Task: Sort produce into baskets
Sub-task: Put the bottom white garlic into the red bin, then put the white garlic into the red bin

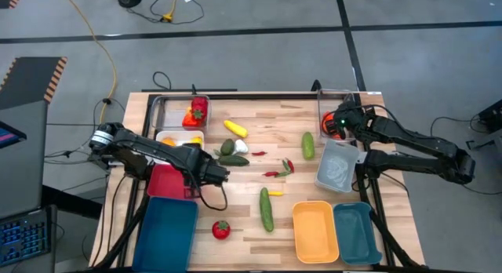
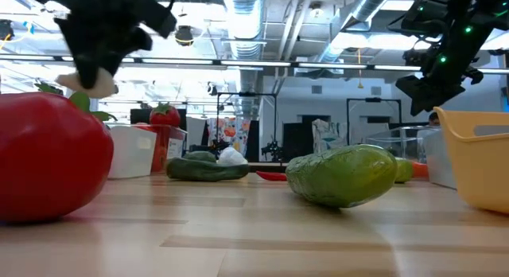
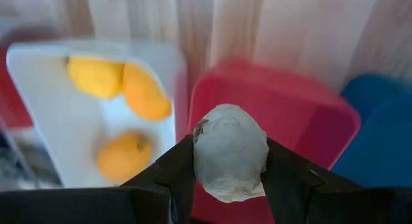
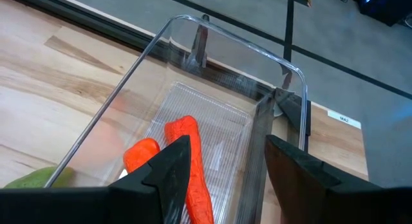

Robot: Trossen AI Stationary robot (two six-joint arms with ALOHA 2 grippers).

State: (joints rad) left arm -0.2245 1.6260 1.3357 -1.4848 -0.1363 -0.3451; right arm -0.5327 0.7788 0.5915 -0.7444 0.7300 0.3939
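Left gripper (image 3: 230, 166): garlic (image 3: 230, 152) is clamped above the pink-red basket (image 3: 302, 114).
Right gripper (image 4: 225, 169): held spread over carrots (image 4: 190, 156) in the clear basket (image 4: 232, 47).

Pretty standard lab space. Grey floor (image 1: 259, 61) with dark seam lines, a yellow cable (image 1: 106, 53) snaking across it. The wooden table (image 1: 251, 242) is light butcher-block style. Off to the left there's a keyboard (image 1: 22, 234). Ceiling has exposed ducts (image 2: 374, 6) and long strip lights (image 2: 246, 2).
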